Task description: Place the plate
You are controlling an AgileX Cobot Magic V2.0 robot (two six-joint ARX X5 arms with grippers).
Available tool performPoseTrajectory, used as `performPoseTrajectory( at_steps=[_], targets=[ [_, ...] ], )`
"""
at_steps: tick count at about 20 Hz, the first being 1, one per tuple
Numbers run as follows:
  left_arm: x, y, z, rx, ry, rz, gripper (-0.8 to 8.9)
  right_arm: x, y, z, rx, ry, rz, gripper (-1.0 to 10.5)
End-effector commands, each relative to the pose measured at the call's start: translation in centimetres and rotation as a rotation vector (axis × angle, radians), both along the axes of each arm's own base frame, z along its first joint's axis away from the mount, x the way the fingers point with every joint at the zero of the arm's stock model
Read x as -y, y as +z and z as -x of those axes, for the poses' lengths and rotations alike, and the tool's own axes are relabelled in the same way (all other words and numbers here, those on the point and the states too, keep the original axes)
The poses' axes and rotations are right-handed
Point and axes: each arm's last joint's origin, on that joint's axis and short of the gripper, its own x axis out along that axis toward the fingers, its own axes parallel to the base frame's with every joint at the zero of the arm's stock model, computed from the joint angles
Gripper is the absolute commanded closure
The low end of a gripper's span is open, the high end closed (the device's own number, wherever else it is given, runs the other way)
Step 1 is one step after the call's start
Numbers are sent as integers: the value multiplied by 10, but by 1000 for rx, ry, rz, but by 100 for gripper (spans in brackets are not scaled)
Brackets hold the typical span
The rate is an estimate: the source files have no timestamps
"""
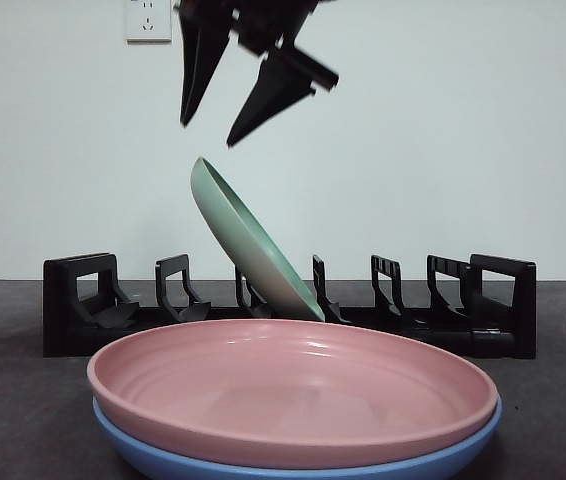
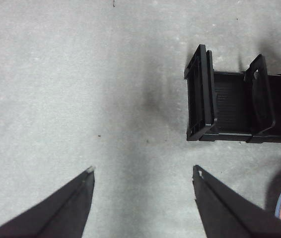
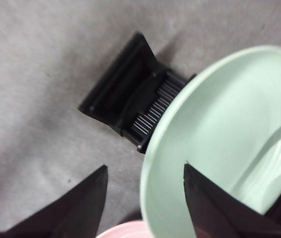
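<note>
While you look level across the table (image 1: 3, 420), nearest to you sits a pink plate (image 1: 293, 395) stacked directly on a blue plate (image 1: 163, 462), both lying flat and filling the lower part of the front view; behind them runs a black dish rack (image 1: 503, 300) with upright dividers, stretched across the dark table; a pale green plate (image 1: 248, 240) stands in one of its middle slots, tilted so that its upper rim leans away from upright, its lower edge hidden behind the pink plate.

Your right gripper (image 1: 208, 135) hangs just above that green plate's top rim, apart from it; its two black jaws are spread wide and hold nothing; in its wrist view the right gripper (image 3: 145, 173) has the green plate's (image 3: 230, 134) rim just below its tips, with one end of the rack (image 3: 125, 101) beyond.

Your left gripper (image 2: 143, 171) waits over bare table (image 2: 71, 74); its jaws are likewise spread wide and empty; one end of the rack (image 2: 215, 94) lies beyond it, well apart.

A white wall (image 1: 443, 130) closes the scene.
</note>
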Motion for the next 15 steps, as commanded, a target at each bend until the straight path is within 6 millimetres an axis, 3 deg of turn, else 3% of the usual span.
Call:
performPoseTrajectory(
  at_steps=[1, 8, 15],
  targets=[
    [0, 6, -2, 25, 2, 3, 501, -11, -5, -4, -2, 7, -15, 705],
    [0, 6, -2, 25, 2, 3, 501, -23, -29, -10, -54, 28, 12, 707],
    [0, 6, -2, 25, 2, 3, 501, -28, -34, -7, -61, 38, 24, 934]
  ],
)
